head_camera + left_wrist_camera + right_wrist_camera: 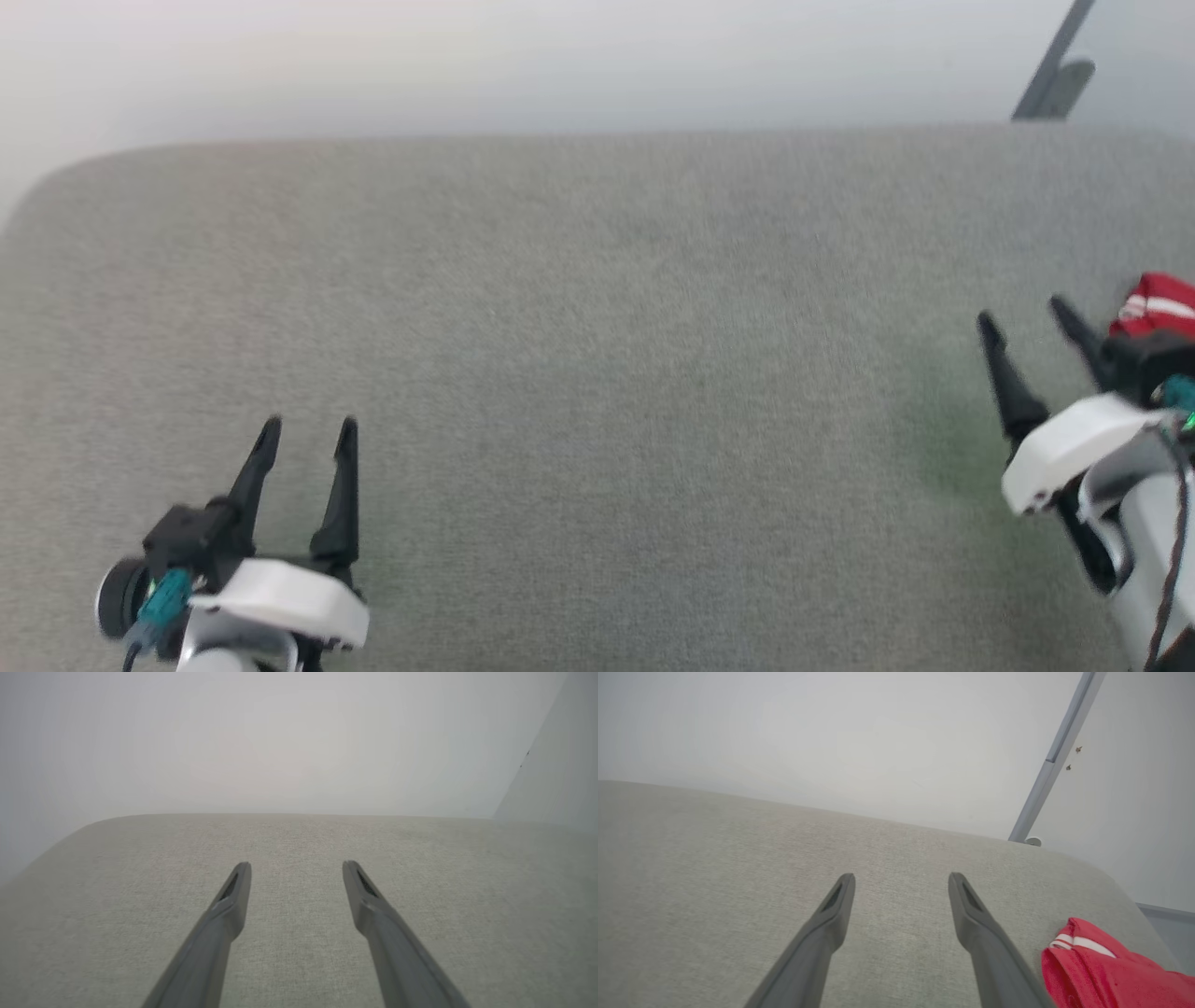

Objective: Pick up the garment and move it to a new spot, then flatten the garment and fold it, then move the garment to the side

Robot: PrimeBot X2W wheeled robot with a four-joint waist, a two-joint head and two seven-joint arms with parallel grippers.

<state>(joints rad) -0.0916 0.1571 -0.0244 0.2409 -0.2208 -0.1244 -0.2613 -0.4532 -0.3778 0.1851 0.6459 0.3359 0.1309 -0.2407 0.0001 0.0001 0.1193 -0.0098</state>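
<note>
The red garment [1156,306] sits far over on the right side of the grey, cloth-covered desk [579,373], close to the desk's right end. It looks bunched up, with a white stripe showing on top. I can see just a bit of it, so I can't be sure if it is folded or in a heap, or which way its long side runs.

The right pincer [1022,314] is the near one. Its two dark fingers are spread wide and hold nothing. The garment [1101,975] lies just beside it, off past its right finger and not between the fingers. The right pincer [901,877] points up the desk, so the shirt is off to its side, not in front.

The left pincer [309,427] is well apart from the shirt, over at the other end. It is spread wide too, with nothing in it.

This could be a shirt waiting to be picked up. It could also be a shirt already put off to the side.
</note>
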